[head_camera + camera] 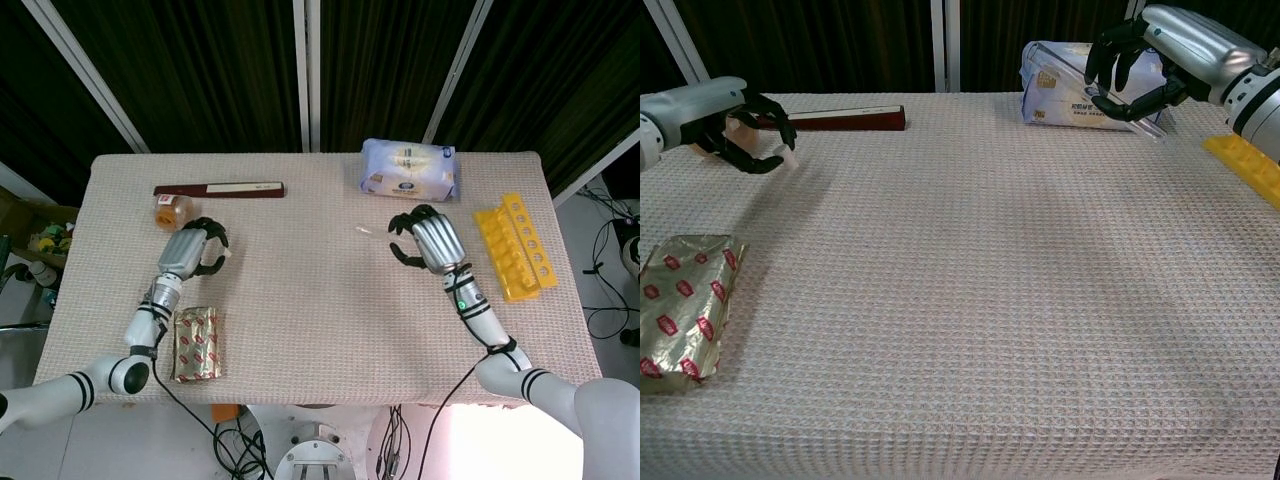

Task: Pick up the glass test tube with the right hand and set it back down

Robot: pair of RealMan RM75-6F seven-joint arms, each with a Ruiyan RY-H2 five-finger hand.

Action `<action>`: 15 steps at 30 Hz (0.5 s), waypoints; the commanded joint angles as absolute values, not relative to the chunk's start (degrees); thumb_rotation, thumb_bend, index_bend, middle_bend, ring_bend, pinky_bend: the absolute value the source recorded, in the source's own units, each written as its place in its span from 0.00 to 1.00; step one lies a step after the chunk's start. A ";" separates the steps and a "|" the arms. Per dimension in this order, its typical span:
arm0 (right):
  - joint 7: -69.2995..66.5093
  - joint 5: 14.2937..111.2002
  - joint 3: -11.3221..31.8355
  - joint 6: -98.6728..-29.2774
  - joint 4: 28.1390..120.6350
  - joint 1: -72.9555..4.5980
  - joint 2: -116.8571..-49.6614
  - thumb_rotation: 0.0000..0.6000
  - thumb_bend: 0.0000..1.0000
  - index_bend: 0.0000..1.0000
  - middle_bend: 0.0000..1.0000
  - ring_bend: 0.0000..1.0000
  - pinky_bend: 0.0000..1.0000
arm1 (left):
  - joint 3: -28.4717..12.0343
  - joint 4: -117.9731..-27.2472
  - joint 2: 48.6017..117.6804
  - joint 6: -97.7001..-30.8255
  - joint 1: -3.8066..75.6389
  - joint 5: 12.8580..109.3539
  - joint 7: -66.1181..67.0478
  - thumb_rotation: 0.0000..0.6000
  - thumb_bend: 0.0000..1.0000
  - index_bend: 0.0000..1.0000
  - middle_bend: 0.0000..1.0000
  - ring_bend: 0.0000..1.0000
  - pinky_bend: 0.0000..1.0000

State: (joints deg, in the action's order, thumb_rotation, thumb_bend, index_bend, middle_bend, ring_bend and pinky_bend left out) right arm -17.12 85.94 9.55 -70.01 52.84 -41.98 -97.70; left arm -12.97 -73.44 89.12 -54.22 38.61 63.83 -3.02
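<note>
Right hand (1140,70) gripping the glass test tube (1110,85) in the air over the far-right part of the table (310,290).
Tissue pack (409,169) is sitting right behind the tube, yellow rack (516,248) lying to its right, both well clear of the cloth under the hand. Brown flat box (219,188) and small jar (172,210) are lying far-left, foil packet (196,343) near the left edge. Tube is showing clear, thin, tilted, one end poking out left of the hand in head view (372,229); hard to make out against the pack in chest view. Right hand is hanging palm-down, dark fingers (1108,55) curling around the tube. Left hand (190,250) is hovering near the jar, fingers curled in and holding a small white object.
</note>
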 commanded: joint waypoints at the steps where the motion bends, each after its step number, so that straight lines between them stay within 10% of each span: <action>1: -18.88 86.48 9.06 -68.76 53.21 -42.83 -99.08 1.00 0.55 0.79 0.67 0.48 0.36 | -15.17 -79.40 86.71 -61.38 35.45 68.92 -9.96 1.00 0.48 0.56 0.28 0.15 0.18; 15: -29.80 87.93 10.57 -67.83 51.68 -47.18 -105.53 1.00 0.58 0.83 0.69 0.51 0.37 | -17.19 -94.14 81.46 -68.26 35.23 76.72 -9.88 1.00 0.48 0.57 0.28 0.15 0.18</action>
